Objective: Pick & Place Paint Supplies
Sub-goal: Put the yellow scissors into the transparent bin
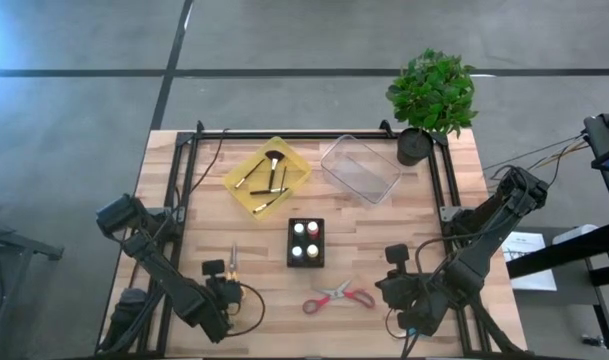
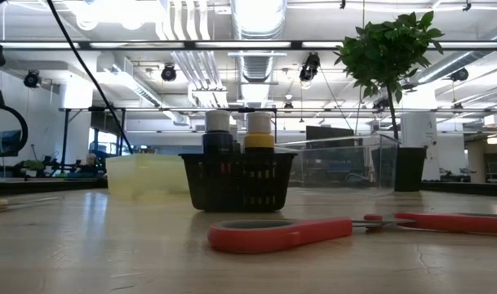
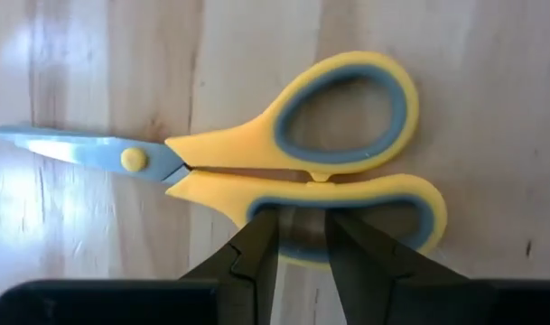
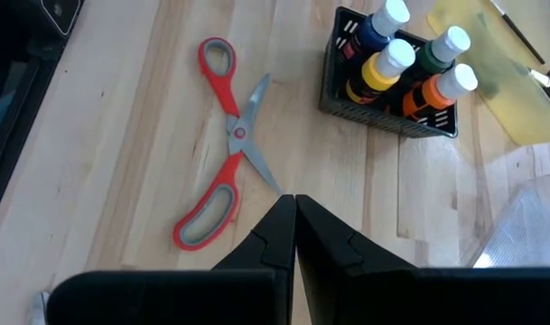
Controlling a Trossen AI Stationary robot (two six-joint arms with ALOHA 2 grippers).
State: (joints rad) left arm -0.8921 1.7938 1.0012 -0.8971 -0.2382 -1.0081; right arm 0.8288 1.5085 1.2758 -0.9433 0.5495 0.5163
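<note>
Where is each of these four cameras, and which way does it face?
High: overhead, straight down on the table; both arms show.
Low: table height, facing the black basket; no arm shows.
Left wrist: down past the left gripper straddling one handle of the yellow scissors.
Right wrist: past the shut right gripper.
Shared: red scissors in high, low, right wrist.

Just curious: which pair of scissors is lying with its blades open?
The red scissors lie spread open; the yellow scissors lie closed, with the left gripper at one handle loop.

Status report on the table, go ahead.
Left end effector down on yellow scissors, fingers straddling a handle loop. Right end effector shut, empty, above red scissors. Nothing blocking.
</note>
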